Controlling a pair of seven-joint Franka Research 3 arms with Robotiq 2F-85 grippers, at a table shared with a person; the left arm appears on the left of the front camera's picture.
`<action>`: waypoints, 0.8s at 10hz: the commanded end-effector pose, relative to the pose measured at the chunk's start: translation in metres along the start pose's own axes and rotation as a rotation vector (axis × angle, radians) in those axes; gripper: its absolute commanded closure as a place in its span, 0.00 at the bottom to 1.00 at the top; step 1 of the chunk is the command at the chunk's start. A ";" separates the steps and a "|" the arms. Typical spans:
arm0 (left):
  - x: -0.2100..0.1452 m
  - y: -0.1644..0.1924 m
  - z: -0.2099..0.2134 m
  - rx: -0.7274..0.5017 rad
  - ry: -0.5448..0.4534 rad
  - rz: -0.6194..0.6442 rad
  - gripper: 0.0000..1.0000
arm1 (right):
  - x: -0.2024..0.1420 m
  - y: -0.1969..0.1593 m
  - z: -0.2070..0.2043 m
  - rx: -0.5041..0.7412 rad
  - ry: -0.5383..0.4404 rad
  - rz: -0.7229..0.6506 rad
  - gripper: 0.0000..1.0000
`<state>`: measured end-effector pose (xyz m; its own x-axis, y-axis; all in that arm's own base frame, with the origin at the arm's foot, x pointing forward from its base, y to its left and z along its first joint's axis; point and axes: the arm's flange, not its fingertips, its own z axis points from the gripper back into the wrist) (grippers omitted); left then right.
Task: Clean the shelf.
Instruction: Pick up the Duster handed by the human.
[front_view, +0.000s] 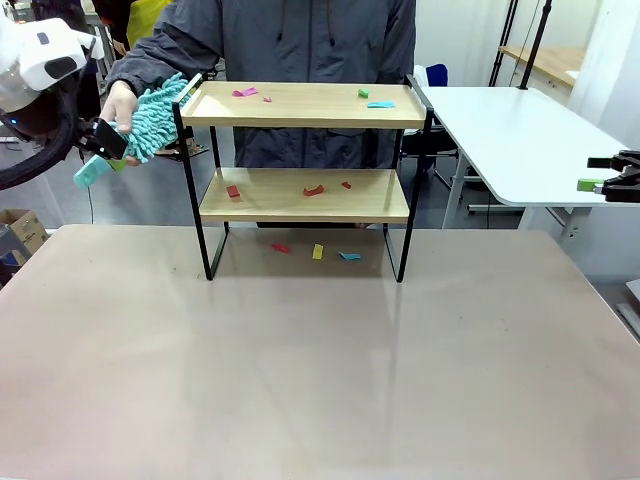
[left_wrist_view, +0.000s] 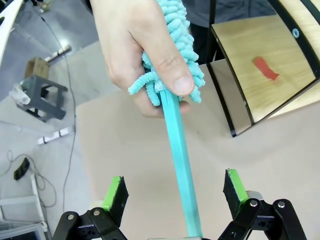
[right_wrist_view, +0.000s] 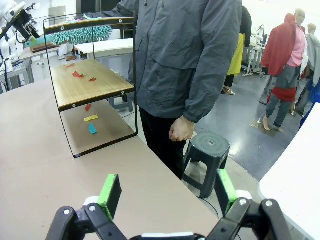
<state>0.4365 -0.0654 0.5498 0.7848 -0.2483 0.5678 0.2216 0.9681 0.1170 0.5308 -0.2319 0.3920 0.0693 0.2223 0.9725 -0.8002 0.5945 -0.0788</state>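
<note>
The shelf (front_view: 300, 105) stands at the table's far side, with small coloured scraps (front_view: 313, 190) on both boards and on the table under it. A person's hand (front_view: 120, 105) holds a teal fluffy duster (front_view: 155, 120) by the shelf's left end. My left gripper (front_view: 100, 150) is at the duster's handle. In the left wrist view the teal handle (left_wrist_view: 181, 160) runs between my left gripper's (left_wrist_view: 174, 179) green pads, which stand apart from it on both sides. My right gripper (front_view: 610, 182) hangs at the far right, and its jaws (right_wrist_view: 167, 182) are open and hold nothing.
The person (right_wrist_view: 190, 60) stands right behind the shelf (right_wrist_view: 95, 82). A white table (front_view: 510, 130) is at the back right and a dark stool (right_wrist_view: 210, 150) stands beside the person. The near table (front_view: 320, 360) is bare.
</note>
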 end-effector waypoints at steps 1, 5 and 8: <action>0.002 0.000 -0.002 0.009 0.016 0.007 0.56 | 0.005 -0.001 -0.001 -0.012 0.015 -0.009 0.00; 0.002 -0.003 -0.002 0.008 0.039 0.002 1.00 | 0.005 -0.001 -0.001 -0.012 0.015 -0.009 0.00; 0.002 -0.004 -0.003 0.010 0.046 0.014 1.00 | 0.005 -0.001 -0.001 -0.012 0.015 -0.009 0.00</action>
<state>0.4379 -0.0661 0.5452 0.8052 -0.2510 0.5373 0.2258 0.9675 0.1137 0.5308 -0.2319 0.3921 0.0693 0.2223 0.9725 -0.8003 0.5944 -0.0788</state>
